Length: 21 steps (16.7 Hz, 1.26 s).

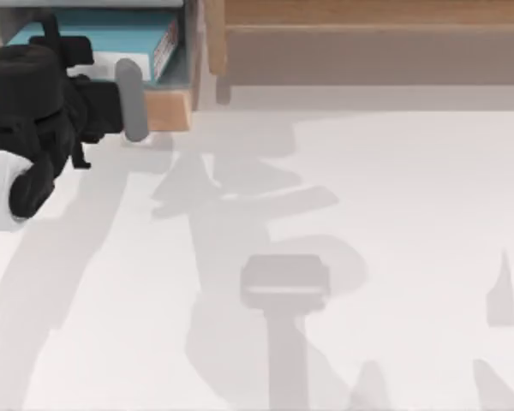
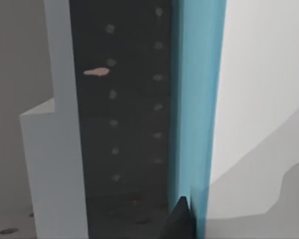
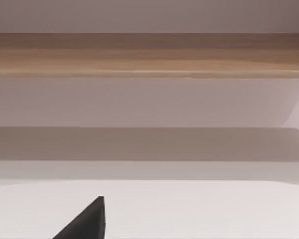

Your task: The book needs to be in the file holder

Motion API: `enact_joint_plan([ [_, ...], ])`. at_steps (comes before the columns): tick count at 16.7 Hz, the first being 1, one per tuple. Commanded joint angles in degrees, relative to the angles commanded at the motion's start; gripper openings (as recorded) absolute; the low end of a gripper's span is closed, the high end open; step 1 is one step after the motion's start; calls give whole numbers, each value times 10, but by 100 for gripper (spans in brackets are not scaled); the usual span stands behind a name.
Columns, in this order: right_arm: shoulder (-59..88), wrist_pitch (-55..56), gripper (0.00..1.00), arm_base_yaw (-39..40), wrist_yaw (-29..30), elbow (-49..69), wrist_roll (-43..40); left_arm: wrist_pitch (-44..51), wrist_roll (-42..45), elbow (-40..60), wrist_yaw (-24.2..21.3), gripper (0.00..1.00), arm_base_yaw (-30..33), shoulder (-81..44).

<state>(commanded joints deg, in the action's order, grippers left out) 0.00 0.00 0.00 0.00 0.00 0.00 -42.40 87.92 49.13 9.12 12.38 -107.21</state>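
Note:
The teal book [image 1: 111,32] sits inside the file holder [image 1: 167,107] at the table's back left, its white spine edge with red marks facing right. My left gripper [image 1: 128,86] reaches over the holder's wooden front lip and is shut on the book. In the left wrist view one black fingertip [image 2: 182,221] presses against the book's teal cover [image 2: 197,99], with a shadowed, dotted face beside it. A pale wall of the file holder [image 2: 60,149] stands close by. My right arm is parked, and its wrist view shows one black fingertip [image 3: 92,219] low above the table.
A long brown wooden shelf [image 1: 368,43] runs along the back edge to the right of the holder, and the right wrist view faces that same shelf [image 3: 149,55]. The white tabletop [image 1: 368,214] in front carries only the arms' shadows.

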Motion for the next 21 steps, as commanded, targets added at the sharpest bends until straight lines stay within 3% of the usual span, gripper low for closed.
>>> enact_joint_plan([
  [2, 0, 0, 100, 0, 0, 0, 0, 0, 0, 0, 0, 0, 0, 0],
  [15, 0, 0, 100, 0, 0, 0, 0, 0, 0, 0, 0, 98, 0, 0],
  [21, 0, 0, 100, 0, 0, 0, 0, 0, 0, 0, 0, 100, 0, 0],
])
